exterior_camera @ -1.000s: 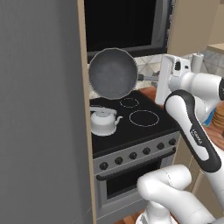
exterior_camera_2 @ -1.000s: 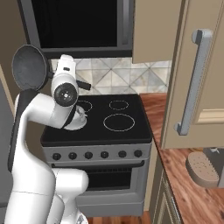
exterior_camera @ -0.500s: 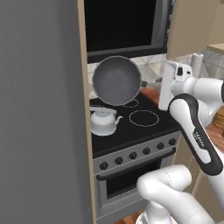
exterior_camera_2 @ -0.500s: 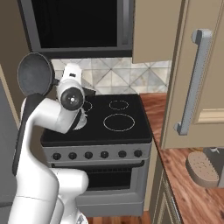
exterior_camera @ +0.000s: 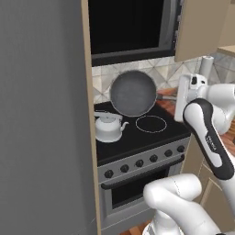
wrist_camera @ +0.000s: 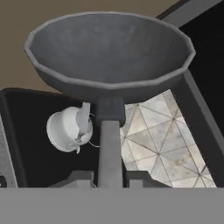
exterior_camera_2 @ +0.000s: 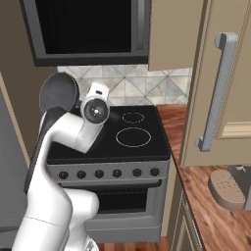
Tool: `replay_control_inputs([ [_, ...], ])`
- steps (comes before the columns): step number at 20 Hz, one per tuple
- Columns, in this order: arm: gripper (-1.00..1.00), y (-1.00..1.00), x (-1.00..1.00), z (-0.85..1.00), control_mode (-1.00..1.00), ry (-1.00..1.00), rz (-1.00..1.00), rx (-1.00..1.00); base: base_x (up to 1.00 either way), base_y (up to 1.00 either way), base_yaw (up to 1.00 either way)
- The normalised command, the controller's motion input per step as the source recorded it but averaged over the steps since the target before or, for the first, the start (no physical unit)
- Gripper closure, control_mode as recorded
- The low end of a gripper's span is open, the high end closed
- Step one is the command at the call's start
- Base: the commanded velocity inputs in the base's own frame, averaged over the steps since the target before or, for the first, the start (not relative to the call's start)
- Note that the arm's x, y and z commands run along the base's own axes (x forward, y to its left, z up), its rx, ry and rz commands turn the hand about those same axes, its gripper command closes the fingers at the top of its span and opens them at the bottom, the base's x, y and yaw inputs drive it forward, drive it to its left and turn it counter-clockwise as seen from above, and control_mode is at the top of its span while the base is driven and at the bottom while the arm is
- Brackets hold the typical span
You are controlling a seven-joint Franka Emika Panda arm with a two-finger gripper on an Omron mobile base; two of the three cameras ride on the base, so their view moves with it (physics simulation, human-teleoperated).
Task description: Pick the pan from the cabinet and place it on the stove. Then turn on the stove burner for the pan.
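The dark grey pan (exterior_camera: 133, 93) hangs tilted on its side above the rear of the black stove (exterior_camera: 156, 134), its open face toward the left base camera. My gripper (exterior_camera: 180, 97) is shut on the end of the pan's thin handle. In the hand view the fingers (wrist_camera: 81, 178) clamp the handle (wrist_camera: 109, 144) and the pan bowl (wrist_camera: 111, 52) rises ahead. In the right base view the pan (exterior_camera_2: 59, 92) shows behind the arm, over the stove (exterior_camera_2: 103, 147). The tan cabinet (exterior_camera_2: 230, 59) door with a silver bar handle (exterior_camera_2: 215, 93) stands open at right.
A white kettle (exterior_camera: 108, 127) sits on the front left burner, under and left of the pan. A dark microwave (exterior_camera: 133, 27) hangs above the stove. A tall grey panel (exterior_camera: 41, 114) bounds the left. A wooden counter (exterior_camera_2: 206, 196) lies right of the stove knobs (exterior_camera_2: 108, 173).
The pan, held by its handle, has moved right and down, from beside the microwave's lower left toward the middle of the stove. The kettle has stayed put.
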Motion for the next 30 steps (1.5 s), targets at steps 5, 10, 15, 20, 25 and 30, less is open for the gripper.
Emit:
replay_control_inputs([
  [5,1.00,-0.40,0.17,-0.29,-1.00,0.17,-0.18,0.09,0.00,0.00,0.00],
  [10,1.00,-0.55,0.03,-0.23,-1.00,0.12,-0.15,0.11,0.00,0.00,0.00],
  [15,1.00,-0.54,0.00,-0.24,-1.00,0.06,-0.13,0.11,0.00,0.00,0.00],
  [20,1.00,-0.29,0.00,-0.30,-1.00,0.04,-0.10,0.07,0.00,0.00,0.00],
  [25,1.00,-0.16,0.00,-0.37,-1.00,0.04,-0.08,0.05,0.00,0.00,0.00],
  [30,1.00,-0.14,0.00,-0.41,-1.00,0.05,-0.07,0.04,0.00,0.00,0.00],
])
